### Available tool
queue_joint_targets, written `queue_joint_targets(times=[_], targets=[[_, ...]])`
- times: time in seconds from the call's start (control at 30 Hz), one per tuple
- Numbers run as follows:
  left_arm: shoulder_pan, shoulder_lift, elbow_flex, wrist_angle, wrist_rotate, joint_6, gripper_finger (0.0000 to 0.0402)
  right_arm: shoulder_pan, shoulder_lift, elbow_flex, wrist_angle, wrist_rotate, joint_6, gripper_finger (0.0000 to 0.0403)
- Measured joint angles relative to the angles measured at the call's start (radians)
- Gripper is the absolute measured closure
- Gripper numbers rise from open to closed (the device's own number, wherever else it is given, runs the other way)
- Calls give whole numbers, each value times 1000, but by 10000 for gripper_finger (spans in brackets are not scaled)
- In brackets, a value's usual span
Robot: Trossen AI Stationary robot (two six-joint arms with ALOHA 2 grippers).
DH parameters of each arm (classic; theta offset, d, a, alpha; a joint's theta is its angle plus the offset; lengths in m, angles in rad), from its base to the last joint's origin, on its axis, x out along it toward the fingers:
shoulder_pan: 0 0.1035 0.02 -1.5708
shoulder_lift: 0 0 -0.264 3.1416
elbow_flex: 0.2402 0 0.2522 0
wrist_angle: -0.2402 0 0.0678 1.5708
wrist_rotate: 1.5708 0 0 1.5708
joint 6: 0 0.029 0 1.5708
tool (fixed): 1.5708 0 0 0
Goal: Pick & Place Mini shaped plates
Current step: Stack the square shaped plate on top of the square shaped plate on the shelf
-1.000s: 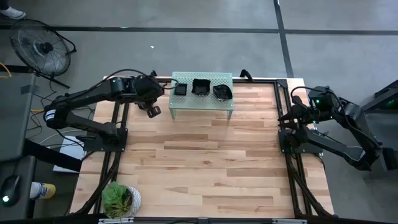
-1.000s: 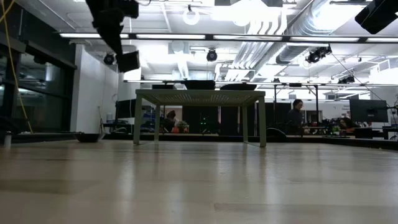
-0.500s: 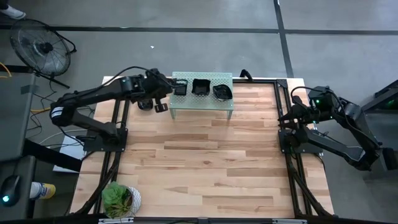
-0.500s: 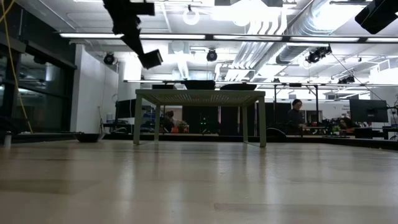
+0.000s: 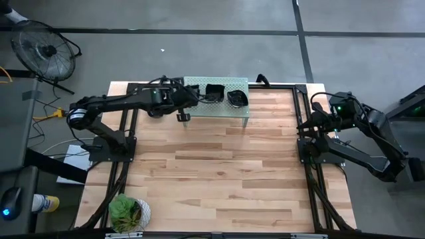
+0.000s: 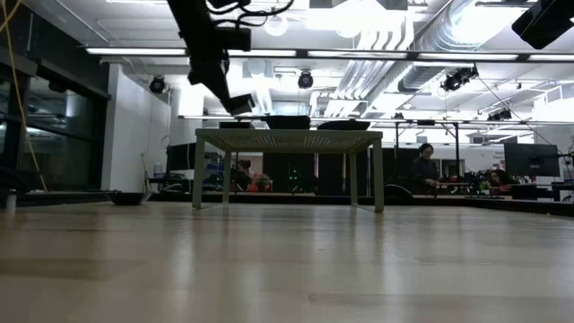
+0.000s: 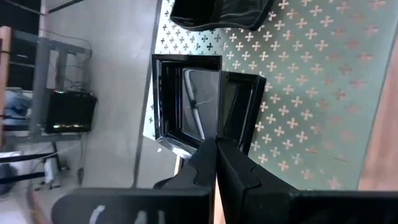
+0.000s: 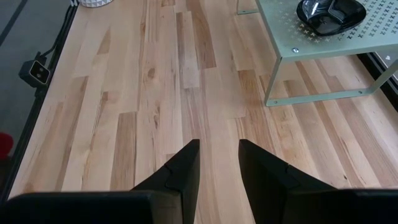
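Three mini shaped plates, glossy black, rest on their bases on top of the pale green perforated shelf (image 5: 219,109) at the table's far edge. The square one (image 7: 199,102) is at the shelf's left end, another (image 5: 214,93) in the middle, and a round one (image 5: 237,98) at the right end. My left gripper (image 7: 216,146) is shut on another square plate and slants down just above the one on the shelf, its tips (image 6: 239,104) short of it in the low view. My right gripper (image 8: 219,149) stands open above the table's right edge, with nothing between its fingers.
Bare wooden tabletop (image 5: 219,172) stretches from the shelf to the near edge. A pot with a green plant (image 5: 128,212) sits at the near left corner. The shelf stands on thin legs (image 8: 272,87). A person (image 6: 429,166) is in the room beyond the table.
My left gripper has travelled toward the table's right edge and slightly down, from left of the shelf to above its left end. It has rolled about its own axis on the way and stayed shut. The plates on the shelf have not moved; the one in my left gripper has moved with it.
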Motion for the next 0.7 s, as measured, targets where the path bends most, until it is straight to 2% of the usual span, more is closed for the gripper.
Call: queue_joint_targets(times=[0.2, 0.4, 0.7], targets=[[-22, 49, 0, 19, -102, 7, 401, 0, 0, 0, 0, 0, 0, 297], [-21, 88, 0, 20, -146, -8, 401, 0, 0, 0, 0, 0, 0, 297], [-21, 104, 0, 20, -129, -9, 401, 0, 0, 0, 0, 0, 0, 297]])
